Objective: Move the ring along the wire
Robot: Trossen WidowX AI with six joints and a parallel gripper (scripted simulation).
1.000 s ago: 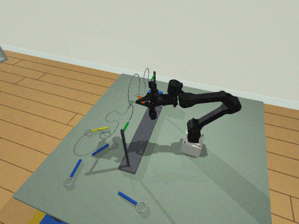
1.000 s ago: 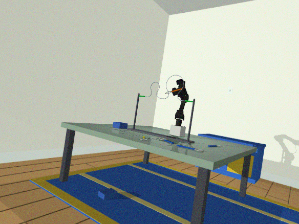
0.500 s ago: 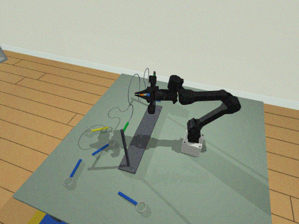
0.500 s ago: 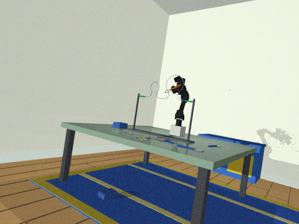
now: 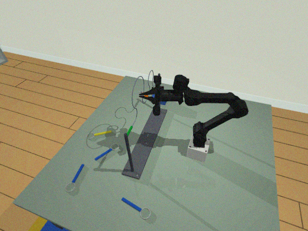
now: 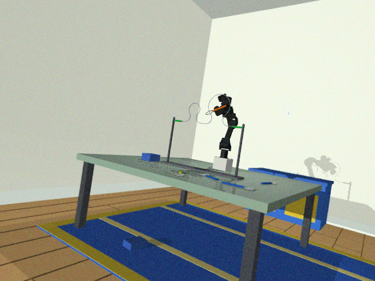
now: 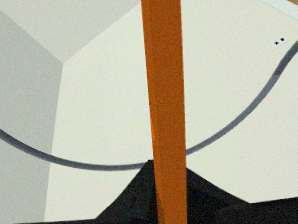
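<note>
Readable text: none that we can make out
Table top: no lettering we can read
Robot arm and its pale base: no brand or number legible to us
Orange handle: plain in the wrist view, no label we can read
Blue and yellow handles: too small for us to tell any marking
Blue box on table: no sign legible
Wall plate: dark spots only, no characters we can read
Blue-and-yellow rug: stripes, no letters we can readReadable text: none we can make out
Table top [image 5: 224, 169] [image 6: 128, 167]: no lettering legible to us
Robot arm [image 5: 213, 97] [image 6: 229, 128]: no brand or number we can read
Pale base [image 5: 196, 154] [image 6: 222, 163]: same, nothing legible
Orange handle [image 5: 146, 96] [image 6: 220, 108] [image 7: 167, 100]: plain in wrist view, no label we can read
Blue box [image 6: 150, 157]: no sign legible
Wall plate [image 6: 288, 113] [image 7: 279, 41]: dark spots only, no characters we can read
</note>
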